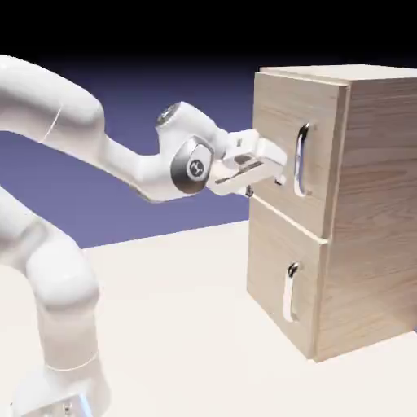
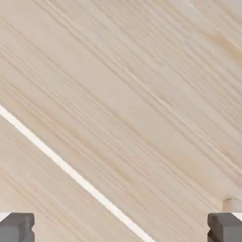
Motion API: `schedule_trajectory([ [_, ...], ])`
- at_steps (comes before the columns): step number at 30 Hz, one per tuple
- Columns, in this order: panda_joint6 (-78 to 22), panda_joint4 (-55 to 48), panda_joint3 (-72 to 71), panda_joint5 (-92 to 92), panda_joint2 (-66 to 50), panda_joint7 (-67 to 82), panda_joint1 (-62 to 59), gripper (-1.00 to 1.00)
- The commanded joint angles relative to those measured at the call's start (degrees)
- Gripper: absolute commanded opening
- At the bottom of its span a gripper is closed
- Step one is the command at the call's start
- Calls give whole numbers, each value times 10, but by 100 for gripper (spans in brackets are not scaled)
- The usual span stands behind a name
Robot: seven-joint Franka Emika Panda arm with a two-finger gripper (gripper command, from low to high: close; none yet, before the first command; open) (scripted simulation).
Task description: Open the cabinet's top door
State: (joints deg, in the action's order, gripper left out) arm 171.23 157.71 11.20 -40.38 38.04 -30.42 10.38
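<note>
The light-wood cabinet [image 1: 370, 212] stands at the right of the exterior view. Its top door [image 1: 277, 122] carries a long vertical silver handle [image 1: 303, 159]. My gripper [image 1: 267, 184] is right in front of that door's lower part, left of the handle and not around it. In the hand view the door's wood [image 2: 142, 85] fills the picture, crossed by a pale diagonal seam [image 2: 71, 172]. The gripper [image 2: 121, 228] is open, its grey fingertips [image 2: 17, 228] at the two bottom corners with nothing between them.
Below is the shorter lower door [image 1: 273, 269] with its small handle [image 1: 289, 293]. The cabinet rests on a pale table [image 1: 179, 326]. A small pale rounded shape [image 2: 231, 204] shows just above the right fingertip in the hand view.
</note>
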Motion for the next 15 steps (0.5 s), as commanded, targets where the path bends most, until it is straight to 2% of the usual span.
schedule_trajectory([
  [1, -2, -2, 7, -25, 3, 7, 6, 0],
  [15, -26, -30, 104, -374, 50, 111, 90, 0],
])
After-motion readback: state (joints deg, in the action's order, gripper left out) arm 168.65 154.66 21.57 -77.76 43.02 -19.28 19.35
